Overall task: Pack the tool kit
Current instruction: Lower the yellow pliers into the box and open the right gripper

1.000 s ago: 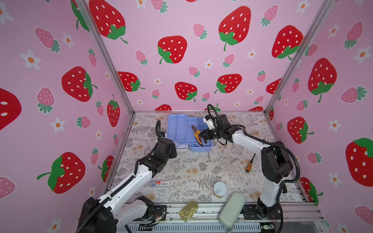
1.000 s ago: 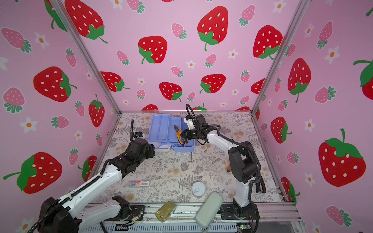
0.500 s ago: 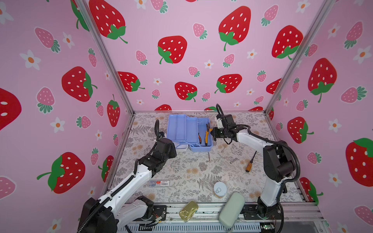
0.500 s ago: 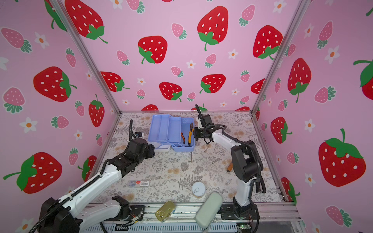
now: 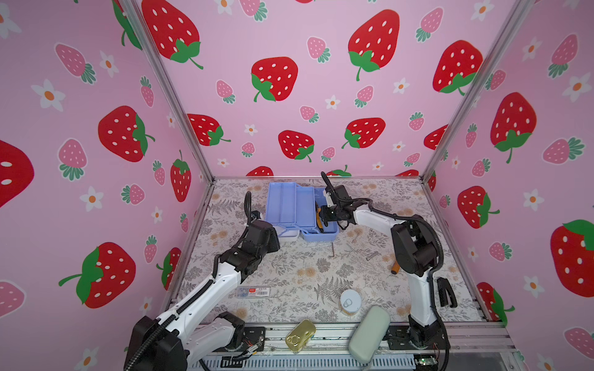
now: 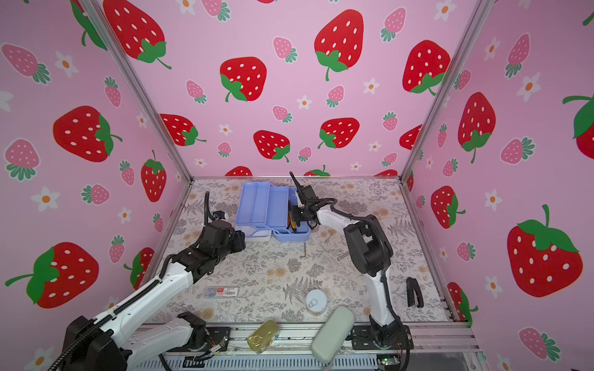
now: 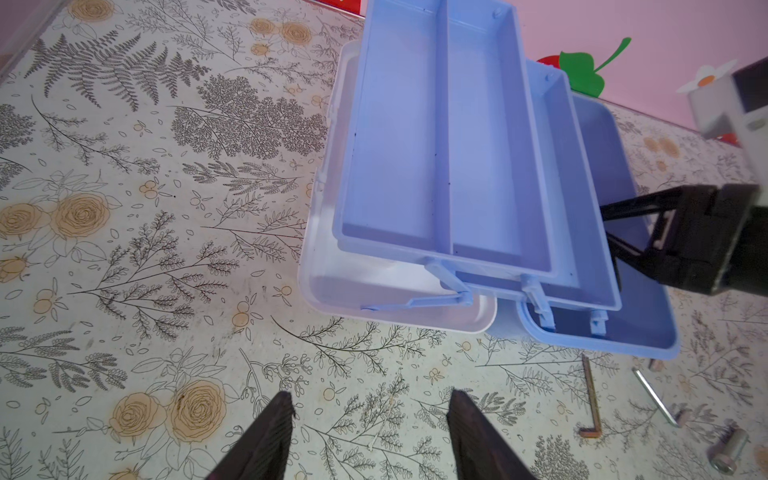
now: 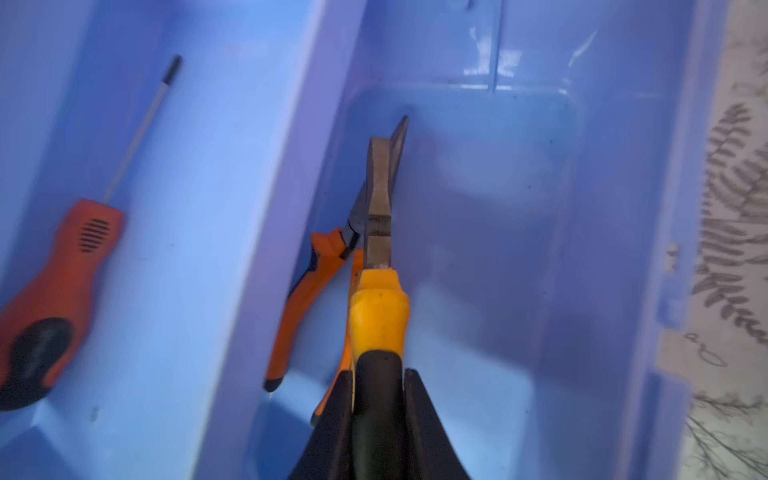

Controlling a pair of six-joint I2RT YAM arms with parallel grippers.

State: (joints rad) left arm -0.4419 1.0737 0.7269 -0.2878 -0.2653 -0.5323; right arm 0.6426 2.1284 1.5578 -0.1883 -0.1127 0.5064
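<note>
Yellow-handled pliers (image 8: 379, 195) are pinched by the handle in the right gripper (image 8: 378, 374), low inside the base (image 8: 478, 249) of the tool kit (image 5: 291, 205), which lies opened out between the two arms. Their nose points straight ahead of the jaws, along the base's long axis, just beside orange pliers (image 8: 307, 291). The left gripper (image 7: 370, 397), wide and empty, hovers off the kit's white lid (image 7: 353, 286).

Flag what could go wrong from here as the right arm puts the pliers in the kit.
1. The right fingers grip the pliers on edge, right beside the orange cutters; released so, they may topple onto them.
2. The nose points at the end wall of the kit; pushing further could shove the kit, which the open left fingers do not hold.
</note>
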